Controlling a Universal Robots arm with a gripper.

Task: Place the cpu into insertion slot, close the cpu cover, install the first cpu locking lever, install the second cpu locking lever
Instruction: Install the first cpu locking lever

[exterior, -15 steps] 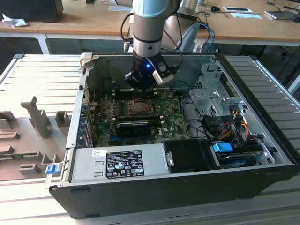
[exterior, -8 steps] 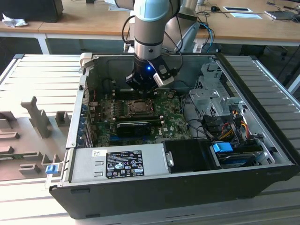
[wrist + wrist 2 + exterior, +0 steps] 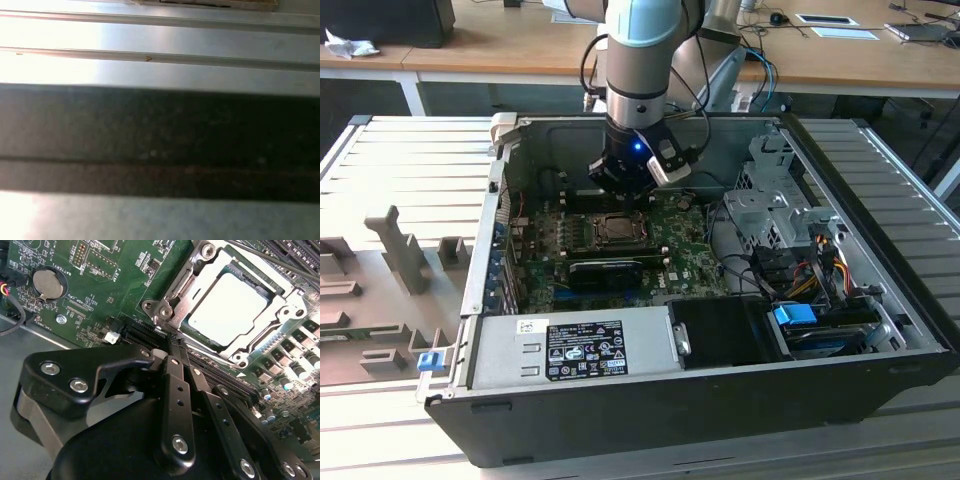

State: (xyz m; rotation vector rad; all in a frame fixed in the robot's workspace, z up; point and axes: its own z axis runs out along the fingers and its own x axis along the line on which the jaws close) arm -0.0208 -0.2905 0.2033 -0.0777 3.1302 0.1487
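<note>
The cpu lies flat in the insertion slot, its pale silvery face showing through the window of the cpu cover. The silver cover frame rests down over it. My gripper is shut with nothing held, its black fingertips right at the socket's corner beside a screw post. In the exterior view the gripper hangs just behind the socket, low over the green board. A thin dark rod crosses the socket's far edge.
The open computer case walls the board in. A long black card lies just in front of the socket, then the power supply. A drive cage and cables crowd the exterior view's right. A coin battery sits nearby.
</note>
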